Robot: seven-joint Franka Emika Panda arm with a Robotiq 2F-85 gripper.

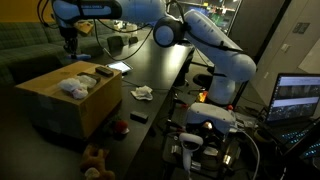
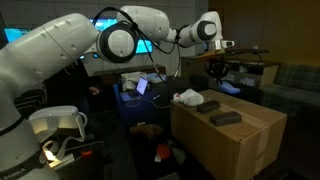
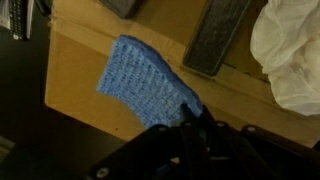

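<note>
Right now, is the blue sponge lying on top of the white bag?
No, in the wrist view the blue sponge is held above the cardboard box, apart from the white bag.

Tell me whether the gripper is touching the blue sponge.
Touching. In the wrist view the gripper pinches a corner of the blue sponge.

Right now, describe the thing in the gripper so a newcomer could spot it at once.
Find the big cardboard box on the dark table. Over its top, near one edge, is a small blue sponge, one end pinched in the gripper. It is the only blue, ribbed thing there; its neighbours are two flat dark blocks and a crumpled white bag.
</note>
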